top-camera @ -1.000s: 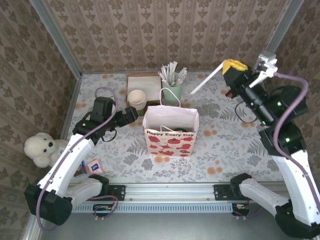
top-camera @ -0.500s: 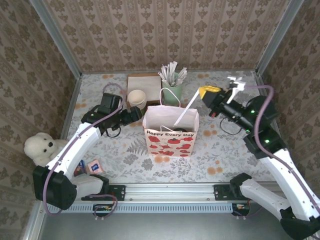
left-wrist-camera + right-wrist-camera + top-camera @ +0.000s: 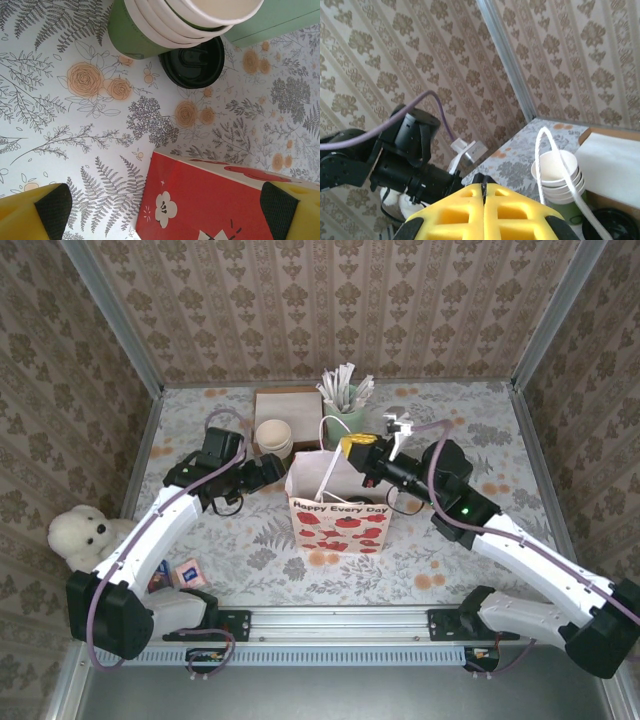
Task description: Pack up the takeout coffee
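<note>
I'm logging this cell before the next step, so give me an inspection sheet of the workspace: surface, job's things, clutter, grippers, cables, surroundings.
Surface: floral tablecloth; no spills seen.
Job's things: takeout coffee, black lid on, stands inside the paper bag.
Clutter: mint cup of straws, brown box, small packets.
Grippers: left gripper open, facing the paper bag; right gripper shut on a wrapped straw angled into the bag.
Cables: purple cable looping off the left arm.
Surroundings: wallpapered walls; teddy bear at the left edge.
</note>
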`<state>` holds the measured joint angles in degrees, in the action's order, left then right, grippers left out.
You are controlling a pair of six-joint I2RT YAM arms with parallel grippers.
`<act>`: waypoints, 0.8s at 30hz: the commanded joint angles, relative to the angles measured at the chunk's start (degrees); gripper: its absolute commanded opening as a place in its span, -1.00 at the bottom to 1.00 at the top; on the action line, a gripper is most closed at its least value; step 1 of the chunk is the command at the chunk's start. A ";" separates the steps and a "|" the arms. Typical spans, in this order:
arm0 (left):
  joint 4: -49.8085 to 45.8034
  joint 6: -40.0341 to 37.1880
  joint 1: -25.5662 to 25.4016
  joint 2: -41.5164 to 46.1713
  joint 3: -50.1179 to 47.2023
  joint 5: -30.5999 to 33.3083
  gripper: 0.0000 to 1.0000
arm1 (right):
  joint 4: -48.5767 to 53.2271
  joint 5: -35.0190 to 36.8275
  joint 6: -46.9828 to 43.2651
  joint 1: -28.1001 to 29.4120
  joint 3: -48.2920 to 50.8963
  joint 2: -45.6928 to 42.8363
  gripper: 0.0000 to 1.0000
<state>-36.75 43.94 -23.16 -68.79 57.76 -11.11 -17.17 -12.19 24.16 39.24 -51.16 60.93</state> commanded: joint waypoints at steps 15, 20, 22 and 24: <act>1.52 1.32 -0.48 -0.11 -0.80 -1.79 1.00 | 25.86 -4.33 -15.21 -0.55 -6.30 -0.14 -0.45; 1.02 1.39 -0.75 -0.11 -0.53 -1.75 1.00 | 33.19 -0.98 -14.43 -1.36 -9.48 -3.51 0.13; -0.70 1.77 -1.18 -0.03 -0.20 -0.85 1.00 | 37.38 2.19 -9.05 -2.07 -12.11 -5.19 0.56; -2.20 1.72 -1.71 0.32 -0.18 -0.69 1.00 | 43.52 4.87 -4.52 -2.88 -14.65 -6.75 1.00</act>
<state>-36.34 44.64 -24.16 -68.79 57.71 -12.19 17.17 -12.43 13.43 37.47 -61.45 57.23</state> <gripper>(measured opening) 0.999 0.944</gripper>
